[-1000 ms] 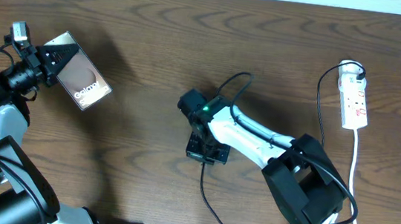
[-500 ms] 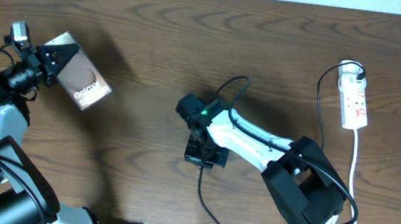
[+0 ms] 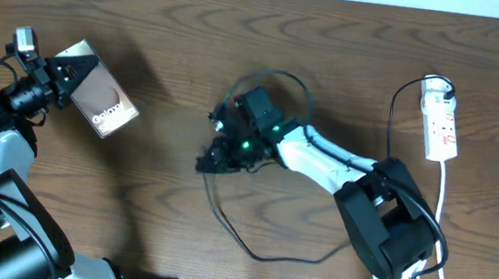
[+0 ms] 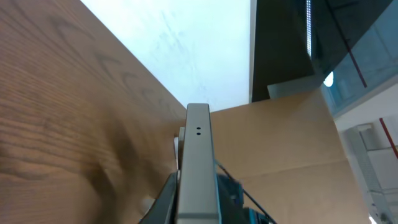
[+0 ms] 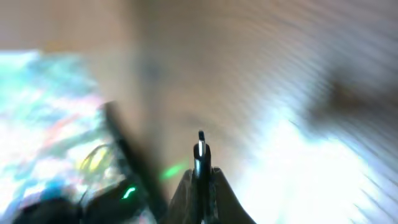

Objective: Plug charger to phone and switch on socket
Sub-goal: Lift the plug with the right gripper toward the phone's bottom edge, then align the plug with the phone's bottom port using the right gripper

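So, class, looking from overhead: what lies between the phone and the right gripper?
Nothing. In the overhead view, only bare wooden table lies between the phone and the right gripper.

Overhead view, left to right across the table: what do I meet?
phone, gripped by the left pincer → right pincer, shut on the charger tip → socket

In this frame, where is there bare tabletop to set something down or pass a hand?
Bare wooden table lies between the flat bronze phone and the right gripper, and between the right arm and the white power strip. Crowded: the thin black charger cable loops around and below the right gripper.
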Motion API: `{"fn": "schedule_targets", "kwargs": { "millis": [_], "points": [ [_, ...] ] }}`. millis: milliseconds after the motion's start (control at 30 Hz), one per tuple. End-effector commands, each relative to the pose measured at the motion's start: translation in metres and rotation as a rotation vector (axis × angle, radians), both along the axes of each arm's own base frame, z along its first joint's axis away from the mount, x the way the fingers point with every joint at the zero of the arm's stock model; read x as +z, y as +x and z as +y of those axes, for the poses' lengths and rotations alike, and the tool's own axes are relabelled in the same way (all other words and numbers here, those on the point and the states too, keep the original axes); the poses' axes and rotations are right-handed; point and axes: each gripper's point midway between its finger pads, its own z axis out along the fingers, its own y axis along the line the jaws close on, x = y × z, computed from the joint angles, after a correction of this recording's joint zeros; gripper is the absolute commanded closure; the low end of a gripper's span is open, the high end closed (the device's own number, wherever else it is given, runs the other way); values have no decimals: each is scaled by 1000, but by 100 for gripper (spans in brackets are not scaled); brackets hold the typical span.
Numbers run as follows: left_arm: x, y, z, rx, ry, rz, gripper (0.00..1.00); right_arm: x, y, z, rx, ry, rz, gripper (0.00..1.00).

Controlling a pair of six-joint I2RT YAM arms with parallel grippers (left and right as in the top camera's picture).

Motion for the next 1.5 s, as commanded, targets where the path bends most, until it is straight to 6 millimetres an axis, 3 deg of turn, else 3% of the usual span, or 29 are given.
{"fn": "schedule_targets", "kwargs": {
  "millis": [0, 200, 1067, 1467],
  "points": [
    [7, -5, -4, -33, 12, -29, 93, 48, -26, 9, 254, 352, -50, 99],
    [7, -3, -18, -70, 54, -81, 93, 82, -34, 12, 401, 603, -198, 99],
    [7, 1, -112, -304, 101, -168, 92, 92, -20, 18, 387, 634, -274, 99],
    [4, 11, -113, -251, 102, -132, 93, 90, -4, 24, 305, 572, -271, 99]
  ]
}}
